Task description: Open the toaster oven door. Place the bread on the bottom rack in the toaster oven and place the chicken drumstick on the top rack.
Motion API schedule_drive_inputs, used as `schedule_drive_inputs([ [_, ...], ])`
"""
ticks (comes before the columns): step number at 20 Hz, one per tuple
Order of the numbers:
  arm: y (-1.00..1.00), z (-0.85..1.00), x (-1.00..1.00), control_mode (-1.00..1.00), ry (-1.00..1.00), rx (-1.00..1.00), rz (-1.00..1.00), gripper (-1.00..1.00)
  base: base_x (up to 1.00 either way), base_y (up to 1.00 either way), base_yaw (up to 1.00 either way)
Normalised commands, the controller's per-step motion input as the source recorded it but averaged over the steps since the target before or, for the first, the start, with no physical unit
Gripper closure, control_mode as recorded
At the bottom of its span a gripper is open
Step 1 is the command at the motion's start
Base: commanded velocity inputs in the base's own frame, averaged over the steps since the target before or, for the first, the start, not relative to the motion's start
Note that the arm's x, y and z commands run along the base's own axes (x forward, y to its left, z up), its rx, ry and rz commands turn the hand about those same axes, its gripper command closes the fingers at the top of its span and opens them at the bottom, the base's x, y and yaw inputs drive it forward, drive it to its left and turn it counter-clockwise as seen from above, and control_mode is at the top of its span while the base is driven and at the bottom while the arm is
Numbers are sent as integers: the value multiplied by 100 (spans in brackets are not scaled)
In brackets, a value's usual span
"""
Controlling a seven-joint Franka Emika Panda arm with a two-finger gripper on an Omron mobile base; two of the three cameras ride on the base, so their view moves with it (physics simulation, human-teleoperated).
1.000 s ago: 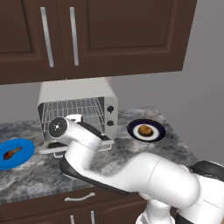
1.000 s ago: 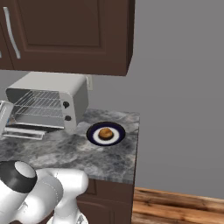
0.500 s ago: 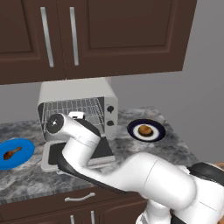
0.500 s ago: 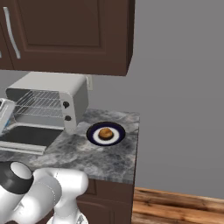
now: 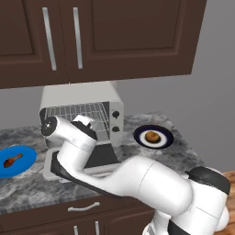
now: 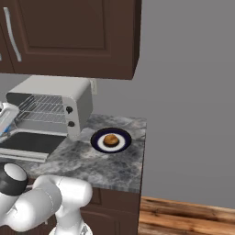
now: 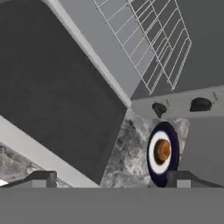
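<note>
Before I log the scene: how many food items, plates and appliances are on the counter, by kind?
Food items: 2, the bread and the chicken drumstick
Plates: 2, dark plate, blue plate
Appliances: 1, the toaster oven
Total: 5

The toaster oven door [image 6: 28,143] lies open flat; the bread [image 6: 110,140] rests nearby.

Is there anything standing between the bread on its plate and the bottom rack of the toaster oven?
Nothing visible blocks the way. The toaster oven door lies folded down flat on the counter, so the toaster oven is open at the front. The bread sits on a dark plate just beside it, with bare counter between them.
</note>
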Motion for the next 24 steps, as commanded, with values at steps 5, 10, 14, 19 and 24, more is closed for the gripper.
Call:
schedule_drive_inputs([
  [5,5,0,2,-100,-29,32,-18,-100,0,0,0],
  [10,1,-6,2,-100,-30,21,-2,-100,0,0,0],
  [14,-3,0,11,-100,-1,30,-8,-100,0,0,0],
  [19,0,-1,13,-100,-1,21,-7,-100,0,0,0],
  [24,0,-13,7,-100,0,2,-3,-100,0,0,0],
])
